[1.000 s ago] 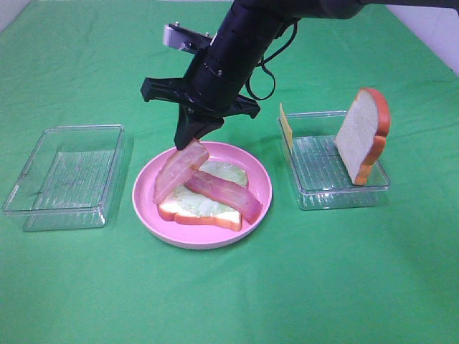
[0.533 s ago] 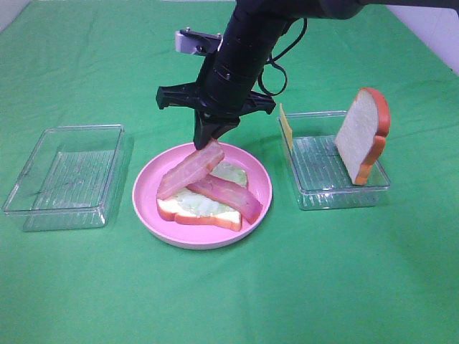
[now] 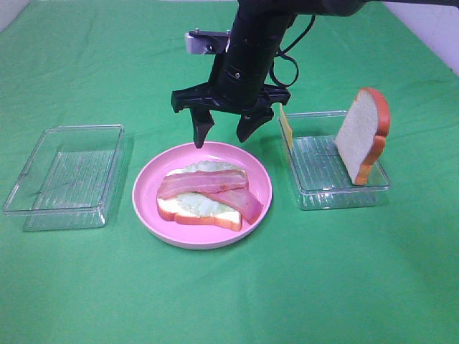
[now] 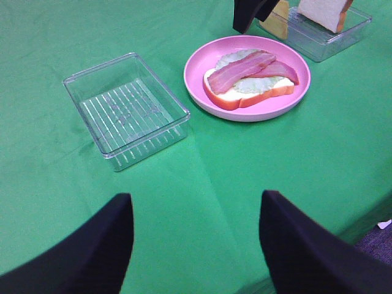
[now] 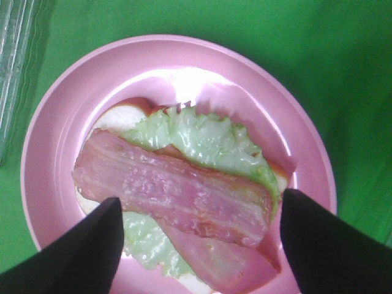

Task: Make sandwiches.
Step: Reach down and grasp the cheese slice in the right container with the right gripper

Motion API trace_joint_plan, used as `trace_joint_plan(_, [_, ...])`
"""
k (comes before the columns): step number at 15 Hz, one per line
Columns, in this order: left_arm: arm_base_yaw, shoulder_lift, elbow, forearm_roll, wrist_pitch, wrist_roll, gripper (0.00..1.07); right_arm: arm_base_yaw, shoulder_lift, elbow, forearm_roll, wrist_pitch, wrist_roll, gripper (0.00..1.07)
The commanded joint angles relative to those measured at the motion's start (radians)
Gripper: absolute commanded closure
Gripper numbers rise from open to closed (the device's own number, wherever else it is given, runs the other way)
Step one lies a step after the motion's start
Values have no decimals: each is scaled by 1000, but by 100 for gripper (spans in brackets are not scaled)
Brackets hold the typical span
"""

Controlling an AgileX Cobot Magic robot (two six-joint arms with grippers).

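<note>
From the high camera, a creased green cloth (image 3: pixel 323 287) covers the whole desk. A pale surface shows past the far right corner. The plate (image 3: pixel 141 193) sits mid-desk and carries the open sandwich: bread (image 3: pixel 201 216), lettuce (image 3: pixel 197 203) and two crossed bacon (image 3: pixel 204 183) strips on top. The right gripper (image 3: pixel 221 138) hangs above the plate's far rim, its fingers spread wide and holding nothing. An empty clear tray (image 3: pixel 64 215) lies toward the left edge. A second tray (image 3: pixel 337 197) lies toward the right edge, with a cheese (image 3: pixel 286 129) square on edge against its left wall and an upright slice (image 3: pixel 362 132) leaning at its right end.

In the left wrist view, the left gripper (image 4: pixel 196 245) is spread wide and empty over bare cloth, well apart from the plate (image 4: pixel 245 115). The cloth drops off at one desk edge, with dark floor (image 4: pixel 376 239) beyond.

In the right wrist view, the spread fingers (image 5: pixel 79 251) flank the sandwich from above, clear of the bacon (image 5: pixel 177 190). The lettuce (image 5: pixel 202 135) frills out beneath it.
</note>
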Motion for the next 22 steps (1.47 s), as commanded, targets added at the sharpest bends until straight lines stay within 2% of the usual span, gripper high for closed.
trace_joint_plan(1, [-2, -19, 2, -8, -12, 2, 48, -3, -23, -68, -56, 132, 10, 40])
trace_joint_plan(4, [-2, -19, 2, -8, -12, 2, 48, -4, -23, -152, -106, 278, 10, 40])
trace_joint_plan(7, [-2, -19, 2, -8, -12, 2, 48, -32, -22, -176, -203, 277, 63, 40])
trace_joint_plan(9, [-2, -19, 2, -8, -12, 2, 48, -70, -16, -176, -200, 276, 64, 41])
trace_joint_plan(13, [-2, -19, 2, -8, -12, 2, 48, -161, 13, -176, -147, 236, 59, 50])
trace_joint_plan(18, [-2, -19, 2, -8, -12, 2, 48, -164, 78, -176, -109, 236, 30, 50])
trace_joint_plan(22, [-2, -19, 2, -8, -12, 2, 48, -164, 120, -176, -158, 192, 33, 59])
